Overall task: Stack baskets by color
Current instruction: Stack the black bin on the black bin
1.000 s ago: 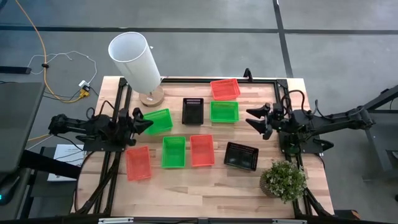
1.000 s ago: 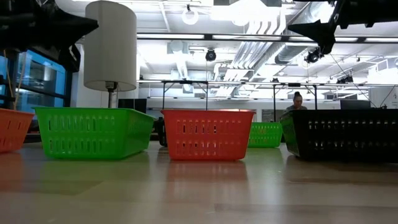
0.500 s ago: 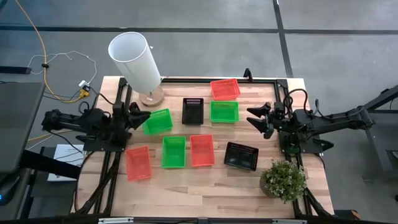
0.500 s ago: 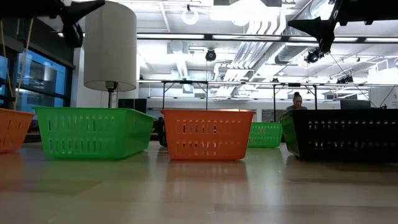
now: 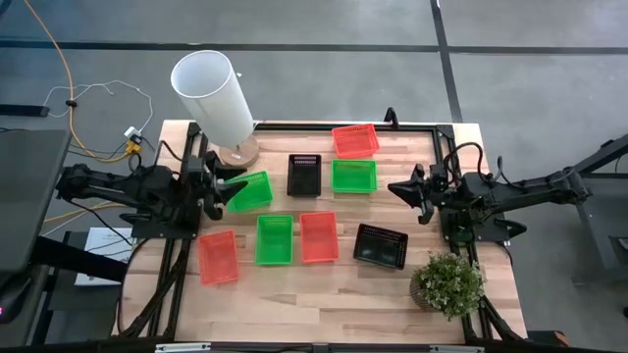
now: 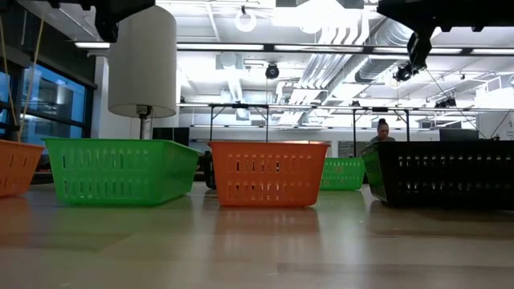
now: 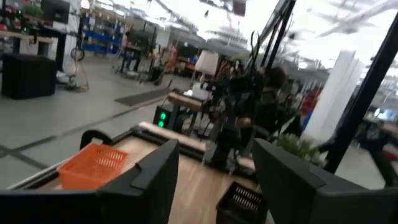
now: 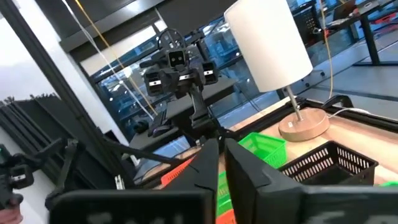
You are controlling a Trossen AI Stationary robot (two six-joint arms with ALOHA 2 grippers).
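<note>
Several baskets rest on their bottoms on the wooden table, all apart. There are red ones (image 5: pixel 355 140), (image 5: pixel 319 236), (image 5: pixel 218 257), green ones (image 5: pixel 249 191), (image 5: pixel 353 176), (image 5: pixel 274 239) and black ones (image 5: pixel 304 175), (image 5: pixel 381 245). My left gripper (image 5: pixel 220 187) hangs open above the table's left side, just left of the tilted green basket, its fingers wide apart in the left wrist view (image 7: pixel 214 186). My right gripper (image 5: pixel 396 188) hangs shut above the right side, right of the far green basket, with nothing between its fingers (image 8: pixel 222 163).
A tall white lamp shade (image 5: pixel 214 95) on a round wooden foot (image 5: pixel 238 152) stands at the far left corner. A potted plant (image 5: pixel 448 282) stands at the near right. A person (image 6: pixel 383 131) sits in the room beyond the table.
My left gripper has risen, moved a little toward the table's far edge, and opened. My right gripper has stayed in place and shut on nothing. No basket has moved.
</note>
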